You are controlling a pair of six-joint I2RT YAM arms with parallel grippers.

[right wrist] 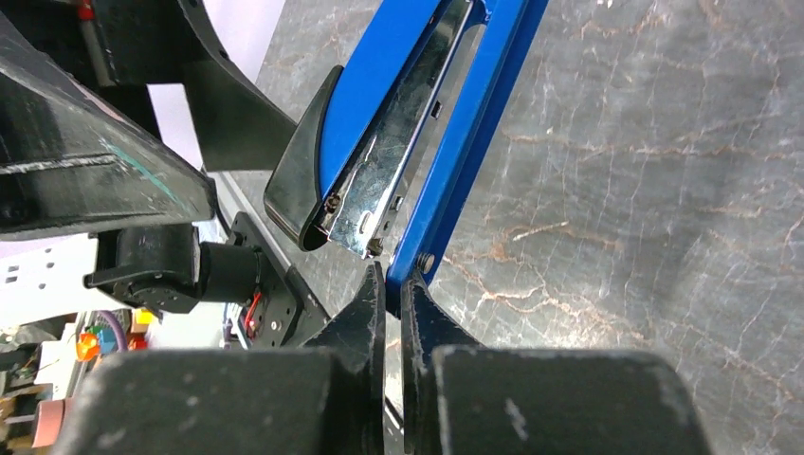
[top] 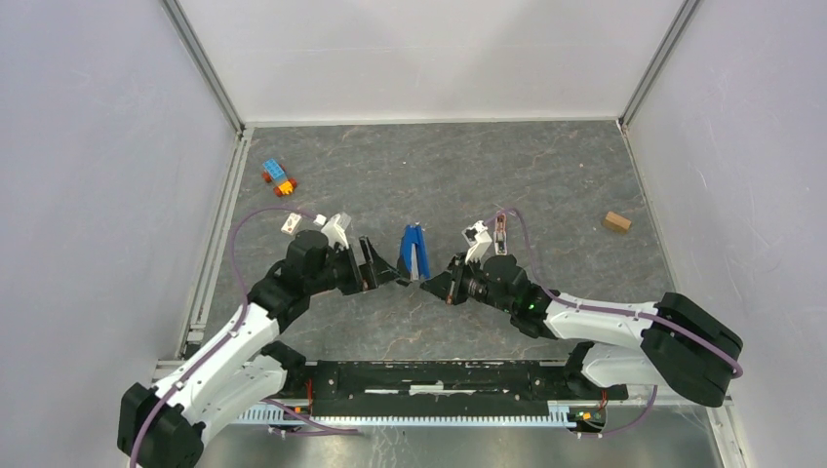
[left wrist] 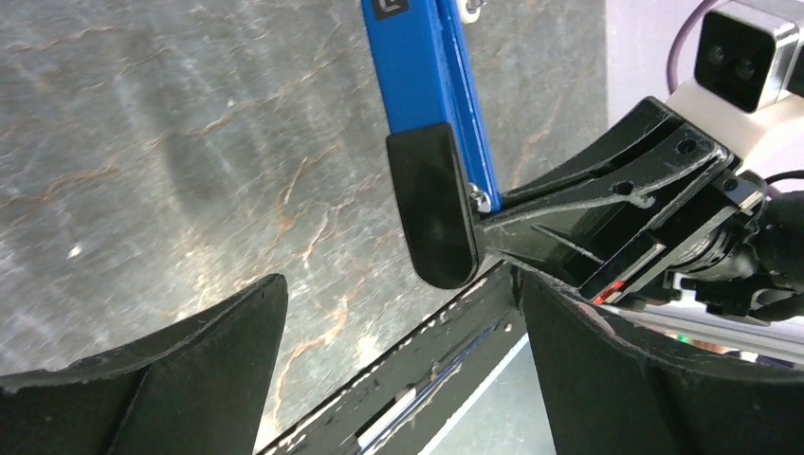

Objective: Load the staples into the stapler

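Note:
The blue stapler [top: 414,252] is held up above the middle of the table between both arms. In the right wrist view the stapler [right wrist: 446,123] stands hinged open, its silvery metal channel showing between the blue top with the black end and the blue lower arm. My right gripper [right wrist: 394,281] is shut on the near tip of that lower arm. My left gripper [left wrist: 400,284] is open, its wide-spread fingers [left wrist: 204,365] just short of the stapler's black end [left wrist: 431,204], with nothing between them. The staples are not in view.
Blue-orange-red toy bricks [top: 279,176] lie at the far left. A small pink-and-white piece [top: 291,223] sits beside the left wrist. A wooden block [top: 615,221] lies at the far right. The black base rail [top: 429,378] runs along the near edge.

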